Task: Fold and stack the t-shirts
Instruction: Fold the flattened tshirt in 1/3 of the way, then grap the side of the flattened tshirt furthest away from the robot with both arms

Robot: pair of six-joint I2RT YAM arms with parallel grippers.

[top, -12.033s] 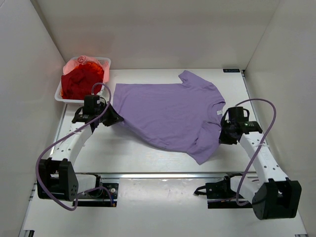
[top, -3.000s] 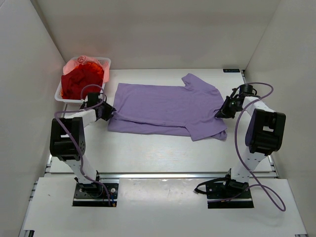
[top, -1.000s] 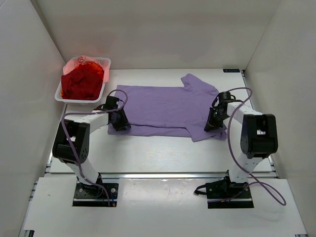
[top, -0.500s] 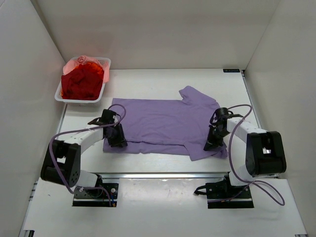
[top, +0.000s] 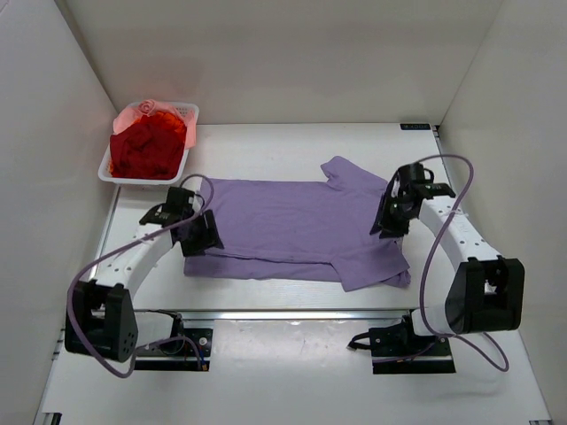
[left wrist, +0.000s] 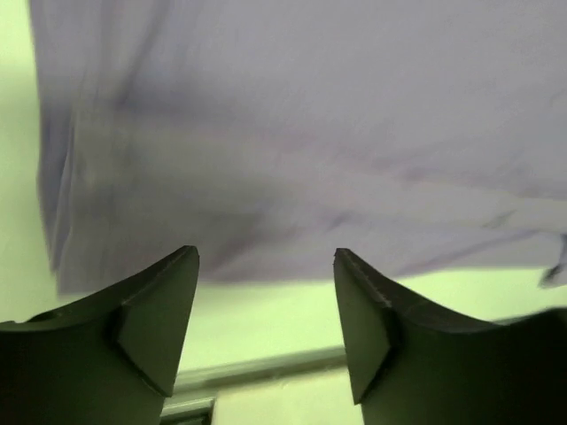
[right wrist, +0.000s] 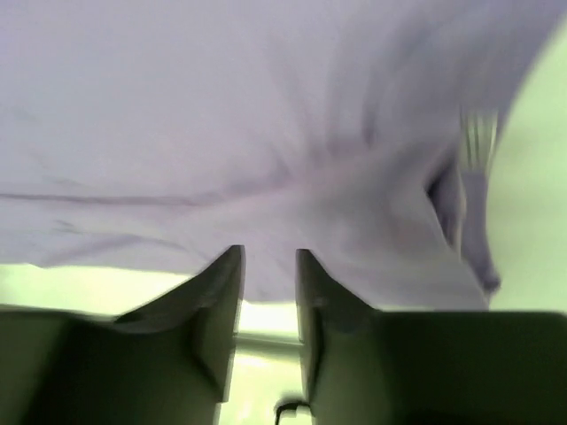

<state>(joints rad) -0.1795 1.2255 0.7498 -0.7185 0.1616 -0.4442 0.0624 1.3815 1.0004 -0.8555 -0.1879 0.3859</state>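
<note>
- The purple t-shirt [top: 292, 221] now lies spread out across the middle of the overhead frame, with a crease along its lower edge. Twelve seconds ago it was spread open in a single layer.
- Over the last three seconds the shirt has also slid down the frame, toward the arm bases. It lies where it did half a second ago, so I judge the drag finished.
- The left gripper [top: 199, 232] sits at the shirt's left end. In its wrist view the left gripper [left wrist: 266, 310] has its fingers spread wide with nothing between them, and the shirt [left wrist: 310, 133] lies flat beyond the tips.
- The right gripper [top: 387, 220] has pulled up the frame from where it was half a second ago, and now hangs over the right end. In its wrist view the right gripper [right wrist: 266, 301] shows only a narrow gap between its fingers. No cloth is caught in it and the shirt [right wrist: 221, 115] lies loose below.
- I take it that both arms have let go and the first fold is still to be made.
- One sleeve [top: 383, 266] sticks out at the upper right, so I expect to tuck it in before the crosswise folds.
- The red garments [top: 149, 146] wait in the white tray [top: 189, 112] at the upper left, untouched.
</note>
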